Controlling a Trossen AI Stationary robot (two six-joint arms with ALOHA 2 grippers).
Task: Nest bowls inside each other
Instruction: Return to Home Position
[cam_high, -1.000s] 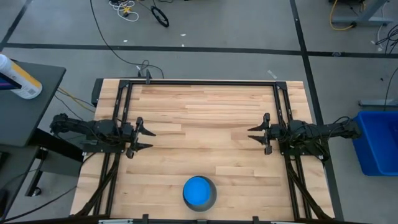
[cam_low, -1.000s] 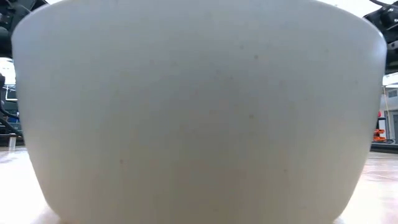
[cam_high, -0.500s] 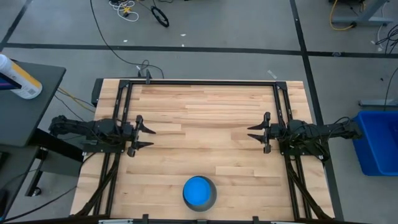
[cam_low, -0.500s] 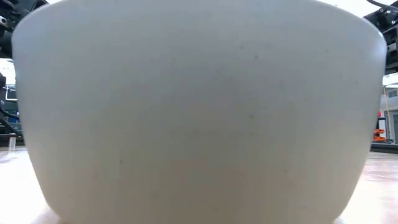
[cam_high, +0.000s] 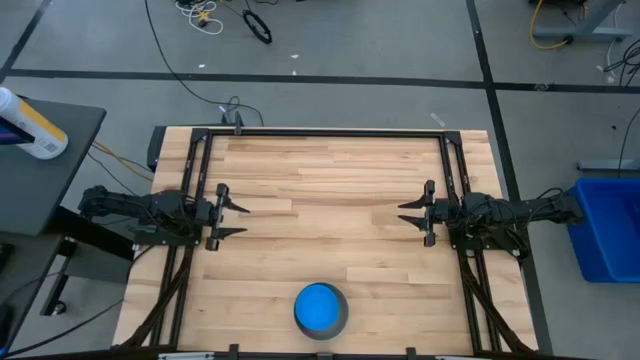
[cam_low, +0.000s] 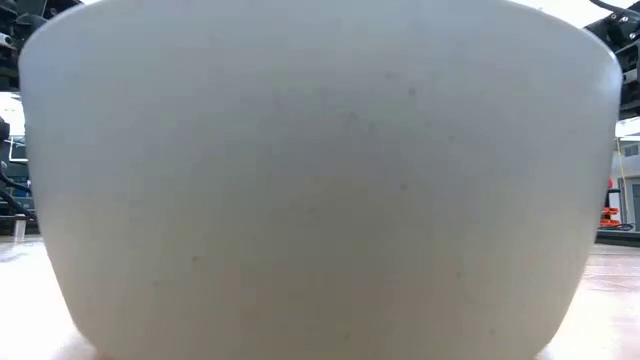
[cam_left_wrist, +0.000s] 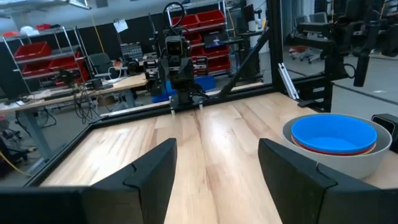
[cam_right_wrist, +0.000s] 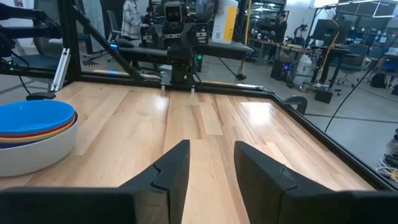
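Note:
The bowls stand as one nested stack (cam_high: 320, 310) at the middle of the table's near edge. A light blue bowl (cam_left_wrist: 334, 132) lies on top. Below it, yellow and red rims (cam_right_wrist: 37, 135) show inside the larger pale grey bowl (cam_right_wrist: 34, 154), which rests by its base on the wood. The grey bowl's wall (cam_low: 320, 180) fills the low view. My left gripper (cam_high: 238, 221) is open at the table's left side, pointing level toward the right. My right gripper (cam_high: 405, 217) is open at the right side, facing it. Neither has anything between its fingers.
Black frame rails (cam_high: 330, 132) run along the table's far, left and right edges. A dark side table with a bottle (cam_high: 30, 125) stands off the left edge, and a blue bin (cam_high: 605, 225) off the right. Bare wood (cam_high: 325, 200) lies between the grippers.
My left gripper has rolled a little about the line it points along, without leaving its place. The bowl stack and my right gripper have kept still.

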